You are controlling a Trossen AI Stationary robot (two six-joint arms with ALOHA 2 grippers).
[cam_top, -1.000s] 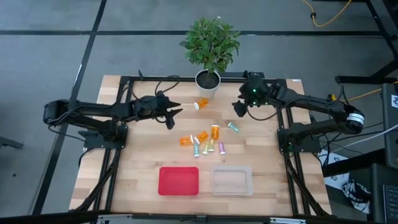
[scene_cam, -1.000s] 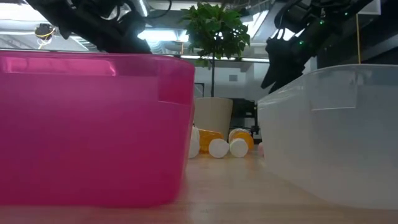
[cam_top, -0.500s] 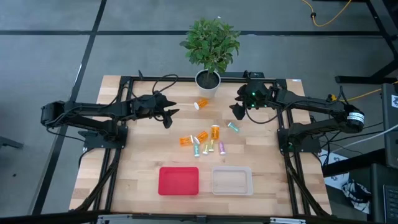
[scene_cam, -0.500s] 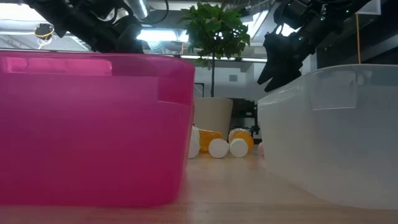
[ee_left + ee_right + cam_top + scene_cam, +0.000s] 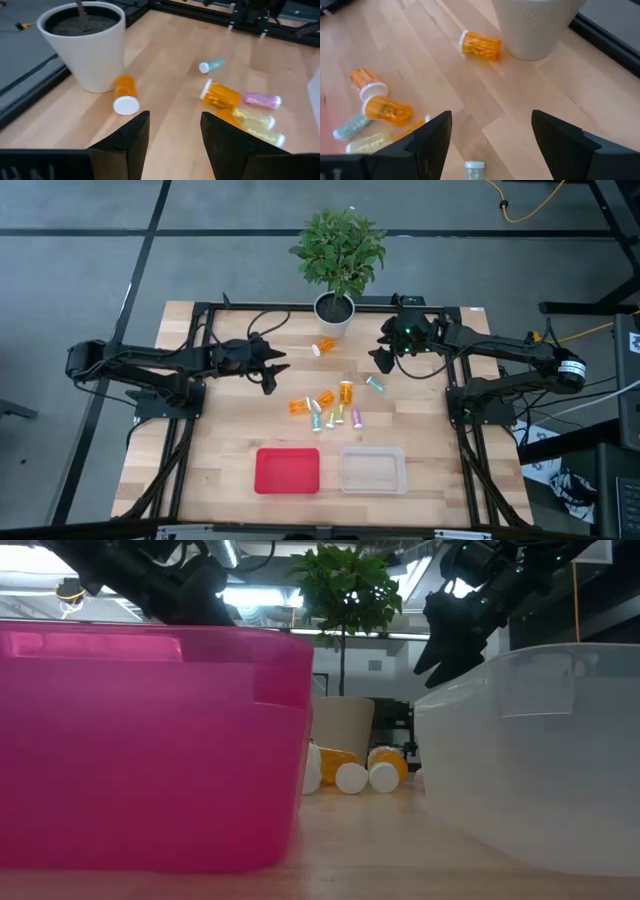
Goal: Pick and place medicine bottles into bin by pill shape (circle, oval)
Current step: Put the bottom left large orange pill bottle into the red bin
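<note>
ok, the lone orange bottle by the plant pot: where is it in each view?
High: orange bottle just left of the white pot.
Low: not identifiable.
Left wrist: lying beside the pot, cap toward the camera.
Right wrist: next to the pot, near the top.
Shared landmark: the pot.

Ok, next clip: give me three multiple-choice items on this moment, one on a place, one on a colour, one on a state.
1. Where does the lone orange bottle lie?
A. in the red bin
B. beside the plant pot
C. on the floor

2. What colour is the bin left of the clear bin?
A. red
B. blue
C. green

3. How is the right gripper?
A. shut on a bottle
B. open, empty
C. inside a bin

Key: 1 B, it rests by the pot's base; 2 A, the red bin sits alongside; 3 B, its fingers stand apart over bare wood.
</note>
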